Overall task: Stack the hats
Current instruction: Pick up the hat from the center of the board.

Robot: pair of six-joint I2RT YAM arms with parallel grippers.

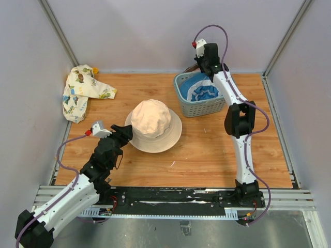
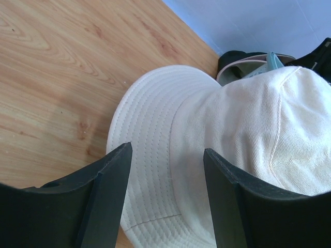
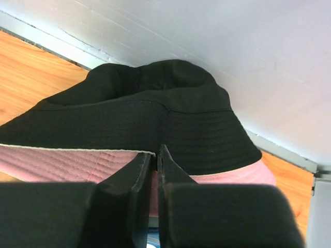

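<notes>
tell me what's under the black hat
A pink hat lies right under the black hat; only its stitched brim shows below the black brim. Its crown is covered, and what the pair rests on cannot be seen.

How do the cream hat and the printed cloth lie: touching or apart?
Apart. The top external view shows a strip of bare wooden table between the cream hat and the printed cloth.
</notes>
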